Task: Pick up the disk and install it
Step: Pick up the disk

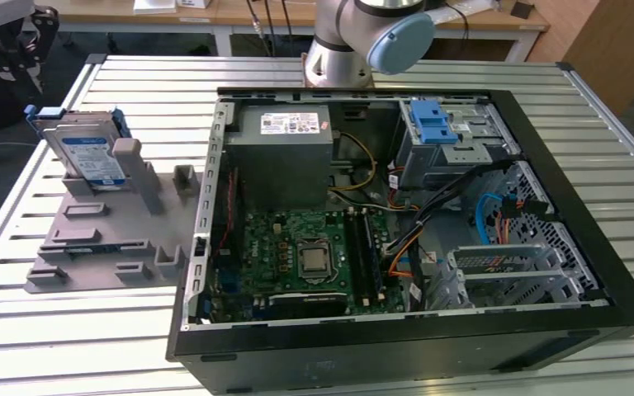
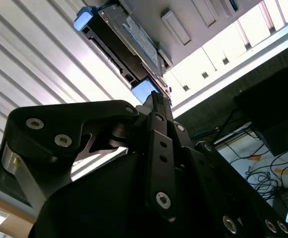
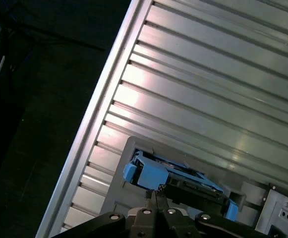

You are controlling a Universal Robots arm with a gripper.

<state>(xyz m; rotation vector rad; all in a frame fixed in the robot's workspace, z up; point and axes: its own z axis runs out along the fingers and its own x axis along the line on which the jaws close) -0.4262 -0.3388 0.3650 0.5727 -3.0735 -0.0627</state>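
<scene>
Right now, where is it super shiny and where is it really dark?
Second wrist view: the table glares white, the gripper is a dark silhouette. First wrist view: soft sheen on its slats, black beyond the edge. Exterior view: evenly lit, the disk clear.

The exterior view is lit evenly from above: the table (image 1: pixel 30 272) is rendered bright, and the inside of the computer case (image 1: pixel 295 190) is shaded along its walls. In the second wrist view the table is blown out by glare and the gripper (image 2: pixel 156 97) is reduced to near-silhouette. In the first wrist view a pale sheen is spread over the table, and the floor (image 3: pixel 29 99) is lost in darkness.
</scene>
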